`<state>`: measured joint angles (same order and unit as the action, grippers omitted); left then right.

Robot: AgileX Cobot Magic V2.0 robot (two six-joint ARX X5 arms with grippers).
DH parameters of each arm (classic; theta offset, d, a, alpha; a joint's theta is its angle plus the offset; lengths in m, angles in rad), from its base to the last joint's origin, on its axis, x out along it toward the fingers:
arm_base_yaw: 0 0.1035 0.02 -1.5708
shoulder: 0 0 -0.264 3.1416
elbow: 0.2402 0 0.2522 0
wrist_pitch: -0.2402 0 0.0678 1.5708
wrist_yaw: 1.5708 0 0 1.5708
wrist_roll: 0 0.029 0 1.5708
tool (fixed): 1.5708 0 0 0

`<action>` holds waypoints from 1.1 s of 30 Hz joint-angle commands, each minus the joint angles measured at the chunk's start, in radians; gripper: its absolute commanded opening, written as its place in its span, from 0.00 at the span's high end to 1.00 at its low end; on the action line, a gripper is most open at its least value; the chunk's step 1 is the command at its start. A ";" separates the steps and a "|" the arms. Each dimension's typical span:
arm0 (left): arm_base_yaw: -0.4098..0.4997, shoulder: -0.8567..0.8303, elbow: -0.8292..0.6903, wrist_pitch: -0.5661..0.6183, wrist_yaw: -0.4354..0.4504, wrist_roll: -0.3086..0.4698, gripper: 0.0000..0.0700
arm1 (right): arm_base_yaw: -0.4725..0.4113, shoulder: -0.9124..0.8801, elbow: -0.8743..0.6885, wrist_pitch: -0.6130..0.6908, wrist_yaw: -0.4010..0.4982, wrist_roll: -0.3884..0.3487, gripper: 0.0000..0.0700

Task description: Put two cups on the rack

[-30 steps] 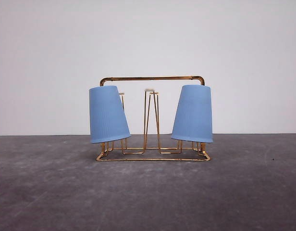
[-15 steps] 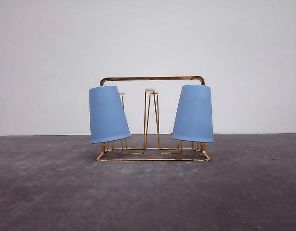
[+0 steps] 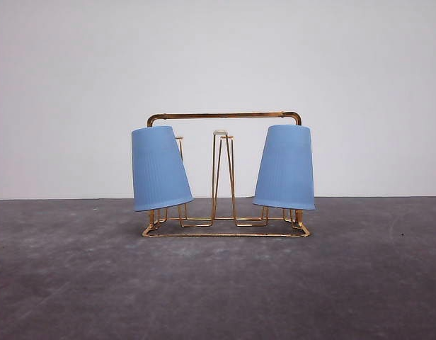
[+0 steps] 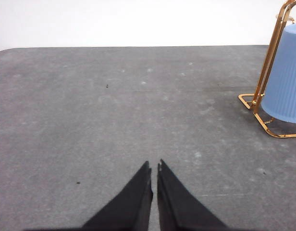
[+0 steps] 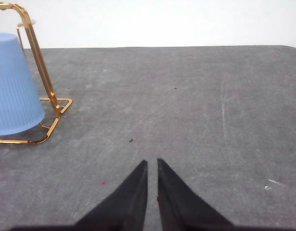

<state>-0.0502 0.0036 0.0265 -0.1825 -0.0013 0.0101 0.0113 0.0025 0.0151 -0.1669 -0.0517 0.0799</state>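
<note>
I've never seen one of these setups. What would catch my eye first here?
Probably the two light-blue cups, the left cup and the right cup, hung upside down and tilted on the outer prongs of a thin gold wire rack in the middle of the dark grey table. Next, the black pointed left gripper and right gripper, each nearly closed, empty and well apart from the rack.

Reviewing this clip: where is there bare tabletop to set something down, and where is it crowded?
Bare grey table lies in front of the rack and out to both sides of it. The left gripper and right gripper each have bare surface ahead. Crowded: the rack's ends, where the left cup and right cup hang inverted. Its middle prongs stand free.
</note>
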 commanded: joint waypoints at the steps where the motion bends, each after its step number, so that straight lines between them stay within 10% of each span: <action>1: 0.000 0.000 -0.014 -0.003 0.000 0.003 1.00 | 0.000 0.001 -0.003 0.010 0.000 0.010 0.95; 33: 0.000 0.000 -0.014 -0.003 0.000 0.003 1.00 | 0.000 0.001 -0.003 0.010 0.000 0.010 0.95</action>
<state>-0.0502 0.0036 0.0265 -0.1825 -0.0010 0.0101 0.0113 0.0025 0.0151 -0.1670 -0.0517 0.0799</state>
